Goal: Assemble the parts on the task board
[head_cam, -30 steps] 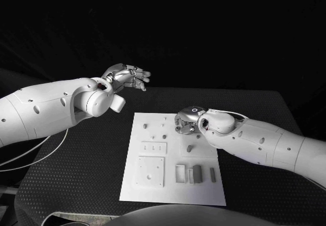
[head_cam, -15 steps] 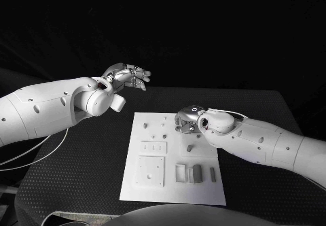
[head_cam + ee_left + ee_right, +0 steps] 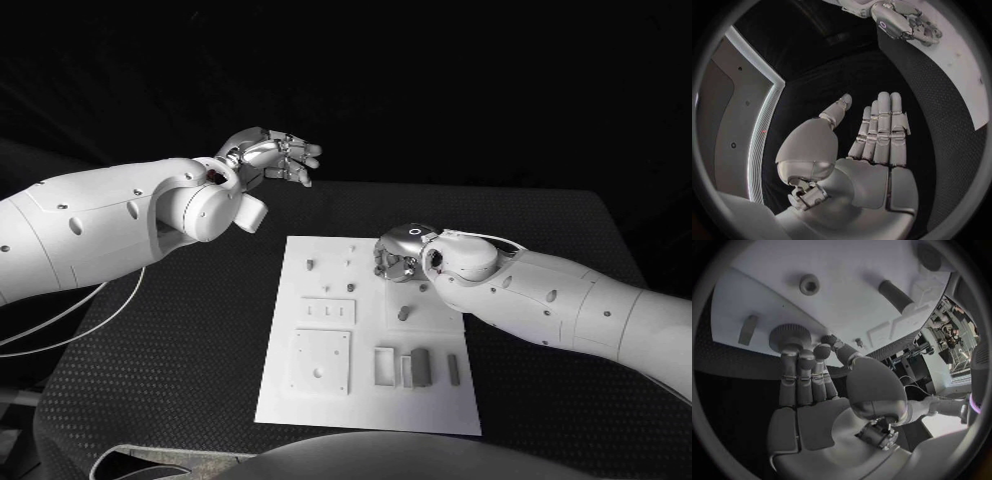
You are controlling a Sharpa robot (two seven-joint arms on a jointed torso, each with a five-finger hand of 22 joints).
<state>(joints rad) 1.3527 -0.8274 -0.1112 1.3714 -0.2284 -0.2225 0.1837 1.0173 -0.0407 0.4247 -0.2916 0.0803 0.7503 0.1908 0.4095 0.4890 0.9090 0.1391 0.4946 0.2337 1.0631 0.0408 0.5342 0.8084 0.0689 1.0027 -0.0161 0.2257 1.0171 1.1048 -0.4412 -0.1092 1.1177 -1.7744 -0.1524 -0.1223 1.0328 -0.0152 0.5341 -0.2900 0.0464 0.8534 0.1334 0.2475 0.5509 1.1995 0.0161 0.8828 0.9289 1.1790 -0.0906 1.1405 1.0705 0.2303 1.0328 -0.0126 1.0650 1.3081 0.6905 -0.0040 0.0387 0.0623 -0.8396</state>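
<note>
Black table (image 3: 173, 330), left hand (image 3: 271, 157) raised, flat

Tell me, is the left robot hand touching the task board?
Apart. In the head view the left robot hand is raised beyond the table's far edge, away from the task board.

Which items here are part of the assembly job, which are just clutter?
Job:
- task board
- grey parts on it, e.g. peg, bar, block
- round knurled part, right hand fingertips on it
- left hand, raised beyond the board, holding nothing

Not part of the job:
- white cable hanging from left arm
</note>
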